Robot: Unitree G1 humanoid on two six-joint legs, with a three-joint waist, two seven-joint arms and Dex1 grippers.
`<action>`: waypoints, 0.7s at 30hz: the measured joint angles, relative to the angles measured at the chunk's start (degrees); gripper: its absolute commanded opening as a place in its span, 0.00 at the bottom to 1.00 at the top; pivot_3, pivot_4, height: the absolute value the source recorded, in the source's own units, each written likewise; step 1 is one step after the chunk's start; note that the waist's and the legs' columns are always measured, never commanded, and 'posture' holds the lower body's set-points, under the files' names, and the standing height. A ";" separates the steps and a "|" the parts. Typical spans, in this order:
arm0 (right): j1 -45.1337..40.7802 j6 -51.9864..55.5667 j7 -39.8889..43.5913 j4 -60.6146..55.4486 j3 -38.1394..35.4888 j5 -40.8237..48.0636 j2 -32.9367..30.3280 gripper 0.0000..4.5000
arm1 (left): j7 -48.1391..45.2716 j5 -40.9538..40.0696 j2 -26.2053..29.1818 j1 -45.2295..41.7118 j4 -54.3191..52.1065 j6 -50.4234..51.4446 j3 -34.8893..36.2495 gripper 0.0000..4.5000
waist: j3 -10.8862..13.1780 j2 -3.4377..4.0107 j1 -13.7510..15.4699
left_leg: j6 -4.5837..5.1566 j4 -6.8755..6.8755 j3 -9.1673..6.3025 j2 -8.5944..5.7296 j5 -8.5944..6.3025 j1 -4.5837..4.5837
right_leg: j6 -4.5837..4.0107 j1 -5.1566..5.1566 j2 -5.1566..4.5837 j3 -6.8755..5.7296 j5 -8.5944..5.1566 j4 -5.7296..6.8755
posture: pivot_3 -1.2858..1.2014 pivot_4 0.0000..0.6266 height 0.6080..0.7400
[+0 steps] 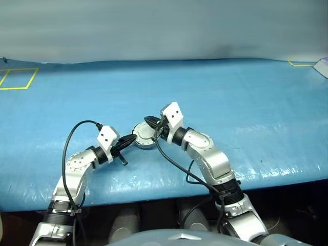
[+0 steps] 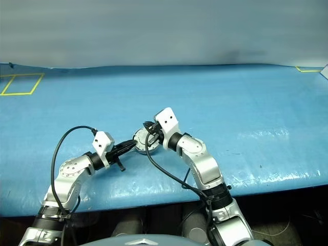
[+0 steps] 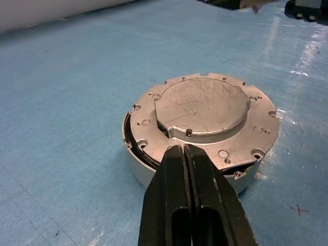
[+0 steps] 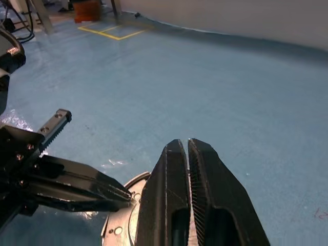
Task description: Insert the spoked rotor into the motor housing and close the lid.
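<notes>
Sitting toward the near edge of the blue worktop (image 1: pixel 230 97), roughly midway along it, the motor housing (image 3: pixel 154 177) already wears the lid (image 3: pixel 205 115), plain pale face up. The lid looks not quite square on the housing: the left wrist view shows a dark gap under its rim on one side, so my judgement is that closing is nearly done but seating remains.

The left gripper (image 3: pixel 184 151) is clenched with nothing between its fingers, its tips touching the lid's rim from the robot's left. The right gripper (image 4: pixel 183 148) hangs just above the lid from the robot's right; its fingers are all but together, only a thin slit between them, and grasp nothing. Both sit about equally close, the left lower and in contact.

The lid is round, so no long axis governs the approach; what matters is pressing straight down over the raised side. Open worktop lies all around, and the near edge is not far behind the housing.
</notes>
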 measured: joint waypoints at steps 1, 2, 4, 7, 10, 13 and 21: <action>0.00 0.05 0.02 0.23 0.22 -0.05 -0.10 0.27 | -0.13 -0.01 0.00 0.00 0.00 0.00 0.00 0.00 | 0.00 0.00 -0.01 | 0.00 0.00 0.00 0.00 0.00 0.00 | 0.00 0.00 0.00 0.00 0.00 0.00 | 0.52 0.24 1.00; 0.00 0.07 -0.01 0.60 0.52 -0.10 -0.07 0.35 | -0.28 -0.02 0.00 0.00 0.00 0.00 0.00 0.00 | 0.00 0.00 -0.02 | 0.00 0.00 0.00 0.00 0.00 0.00 | 0.00 0.00 0.00 0.00 0.00 0.00 | 0.52 0.24 1.00; 0.00 0.07 -0.13 1.23 1.05 -0.13 0.05 0.49 | -0.39 -0.04 0.00 0.02 0.00 -0.01 0.00 0.00 | 0.00 0.00 0.02 | 0.00 0.01 0.00 0.00 0.00 0.00 | 0.00 0.01 0.00 0.00 0.00 0.00 | 0.52 0.24 1.00; 0.00 0.83 -0.24 1.70 1.09 0.06 0.40 0.56 | -0.40 -0.03 0.01 0.03 0.00 -0.07 0.00 0.00 | 0.00 0.00 0.04 | 0.00 0.01 0.00 -0.01 0.00 0.00 | 0.01 0.01 -0.01 0.00 0.00 -0.01 | 0.52 0.24 1.00; 0.00 1.12 -0.16 1.81 1.13 0.14 0.29 0.56 | -0.36 -0.01 0.01 0.06 0.00 -0.14 0.00 0.00 | 0.00 0.00 0.05 | 0.00 0.00 0.00 0.00 0.00 0.00 | 0.01 0.01 -0.01 0.00 0.00 -0.01 | 0.52 0.24 1.00; 0.00 1.11 0.00 1.81 1.54 -0.02 -0.20 0.70 | -0.35 -0.01 0.01 0.08 0.00 -0.20 0.01 0.00 | 0.00 0.00 0.04 | 0.00 0.00 0.00 0.00 0.00 0.00 | 0.01 0.01 0.00 0.00 0.00 -0.01 | 0.52 0.24 1.00; 0.19 0.48 0.03 3.81 3.42 -2.01 -0.88 0.97 | -0.33 0.03 0.01 0.11 0.02 -0.35 0.09 0.00 | 0.00 0.00 0.03 | 0.00 0.00 0.00 0.00 0.00 0.00 | 0.01 0.00 0.00 0.00 0.00 -0.01 | 0.52 0.24 1.00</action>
